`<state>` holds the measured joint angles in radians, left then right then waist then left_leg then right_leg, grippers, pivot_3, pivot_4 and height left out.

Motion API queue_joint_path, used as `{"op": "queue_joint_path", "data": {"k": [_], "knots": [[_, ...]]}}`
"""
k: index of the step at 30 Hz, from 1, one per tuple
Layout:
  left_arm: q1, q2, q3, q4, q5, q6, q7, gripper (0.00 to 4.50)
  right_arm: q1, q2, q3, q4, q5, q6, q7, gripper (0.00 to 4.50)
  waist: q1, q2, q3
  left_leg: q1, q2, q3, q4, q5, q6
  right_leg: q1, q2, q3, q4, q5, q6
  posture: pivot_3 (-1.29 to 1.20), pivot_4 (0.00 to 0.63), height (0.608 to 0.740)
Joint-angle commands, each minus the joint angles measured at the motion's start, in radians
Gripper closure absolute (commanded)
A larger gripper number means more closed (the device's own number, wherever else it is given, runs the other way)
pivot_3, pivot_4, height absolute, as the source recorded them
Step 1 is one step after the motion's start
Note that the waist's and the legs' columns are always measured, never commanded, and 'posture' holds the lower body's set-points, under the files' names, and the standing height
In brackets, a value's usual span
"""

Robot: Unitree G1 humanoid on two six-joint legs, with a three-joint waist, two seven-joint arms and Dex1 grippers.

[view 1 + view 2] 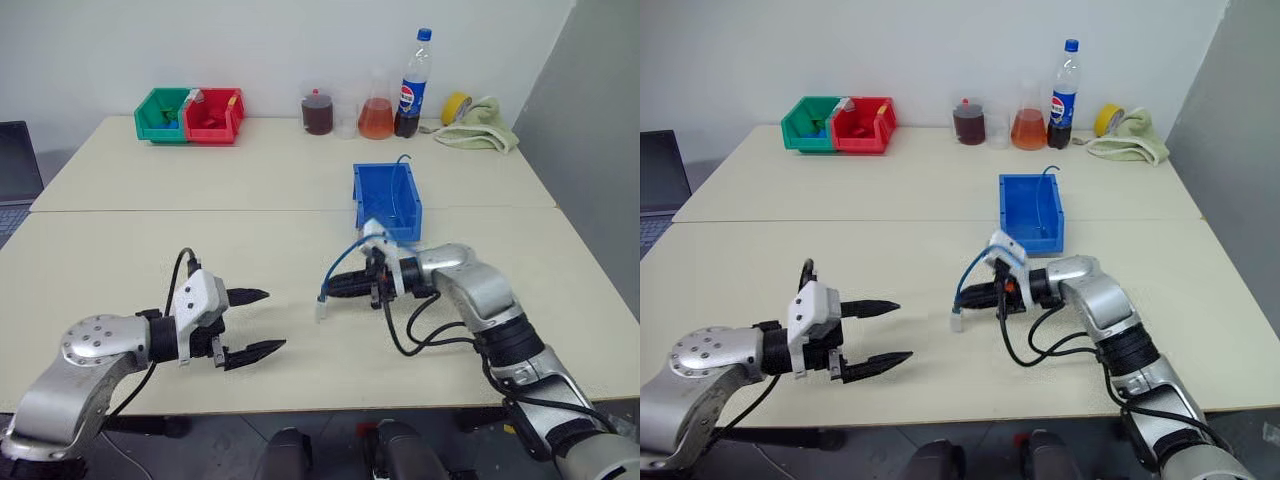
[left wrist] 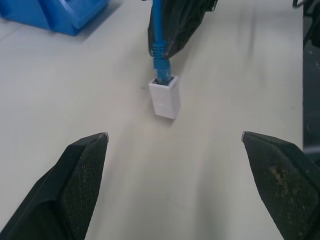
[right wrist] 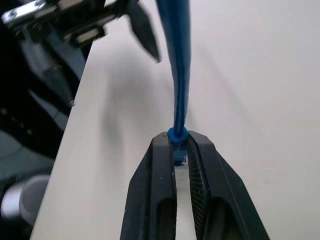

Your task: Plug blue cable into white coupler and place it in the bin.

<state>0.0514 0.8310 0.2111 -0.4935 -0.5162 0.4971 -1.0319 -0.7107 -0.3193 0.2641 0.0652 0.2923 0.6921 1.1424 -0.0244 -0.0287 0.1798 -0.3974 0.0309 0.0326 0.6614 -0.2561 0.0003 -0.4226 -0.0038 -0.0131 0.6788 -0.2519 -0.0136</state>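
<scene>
The right gripper (image 1: 335, 289), near the middle of the frame, is pinched tight on the thin light-blue cable (image 1: 340, 262) just behind its plug. The cable makes a small loop up over the gripper. The plug sits in the tiny white boxy plastic coupler (image 1: 321, 311), which hangs from the cable's tip, just over the pale table (image 1: 280, 180).

The left gripper (image 1: 250, 325), in the lower left, has its two black fingers spread wide apart with nothing between them. It points at the coupler but is apart from it.

The medium blue plastic bin (image 1: 386, 200) stands just above the right gripper, a little right of the middle.
</scene>
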Motion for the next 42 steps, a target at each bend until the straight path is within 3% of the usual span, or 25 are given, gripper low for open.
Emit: {"op": "queue_joint_path", "data": {"k": [1,7,12,21,27,41,42], "knots": [[0.010,-0.024,0.064,-0.135,-0.090,0.091,0.111,0.02,-0.048,-0.028,-0.104,-0.072,0.071,0.109,-0.067,4.39,-0.001,0.000,0.000,0.000,0.000,0.000,0.000,0.000,0.000,0.000,0.000,0.000,0.000,0.000,0.000,0.00,0.150,0.740],[-0.032,-0.094,0.056,-0.209,-0.144,0.178,0.281,0.02,-0.129,-0.060,-0.201,-0.039,0.088,0.229,-0.205,4.39,-0.002,0.000,0.000,0.000,0.000,0.000,0.000,0.000,0.000,0.000,0.000,0.000,0.000,0.000,0.000,0.00,0.150,0.740],[-0.111,-0.159,-0.015,-0.213,-0.156,0.204,0.371,0.02,-0.283,-0.078,-0.258,0.172,0.058,0.248,-0.318,4.39,-0.003,0.000,0.000,0.000,-0.001,0.001,0.000,0.000,0.000,0.000,0.001,0.001,0.000,0.000,0.000,0.00,0.150,0.740],[-0.151,-0.217,-0.135,-0.178,-0.108,0.159,0.400,0.02,-0.554,-0.118,-0.210,0.747,-0.087,0.031,-0.325,4.39,-0.005,0.000,0.001,-0.001,-0.001,0.002,-0.001,0.000,0.001,-0.001,0.001,0.003,-0.002,0.000,0.000,0.00,0.150,0.740],[-0.141,-0.229,-0.159,-0.160,-0.078,0.127,0.391,0.02,-0.663,-0.082,-0.181,1.052,-0.185,-0.148,-0.312,4.39,-0.007,0.000,0.001,-0.002,-0.001,0.002,-0.001,0.000,0.001,-0.002,0.001,0.003,-0.002,0.000,0.000,0.00,0.150,0.740],[-0.088,-0.233,-0.136,-0.179,-0.065,0.099,0.414,0.02,-0.722,-0.017,-0.206,1.209,-0.263,-0.252,-0.310,4.39,-0.005,0.001,0.001,-0.002,-0.001,0.002,-0.001,0.000,0.000,-0.001,0.001,0.003,-0.001,0.001,-0.001,0.00,0.150,0.740],[-0.082,-0.232,-0.136,-0.182,-0.066,0.098,0.414,0.01,-0.720,-0.017,-0.206,1.212,-0.267,-0.257,-0.314,4.06,-0.005,0.001,0.001,-0.002,-0.001,0.002,-0.001,0.000,0.000,-0.001,0.001,0.003,-0.001,0.001,-0.001,0.00,0.150,0.740]]}}
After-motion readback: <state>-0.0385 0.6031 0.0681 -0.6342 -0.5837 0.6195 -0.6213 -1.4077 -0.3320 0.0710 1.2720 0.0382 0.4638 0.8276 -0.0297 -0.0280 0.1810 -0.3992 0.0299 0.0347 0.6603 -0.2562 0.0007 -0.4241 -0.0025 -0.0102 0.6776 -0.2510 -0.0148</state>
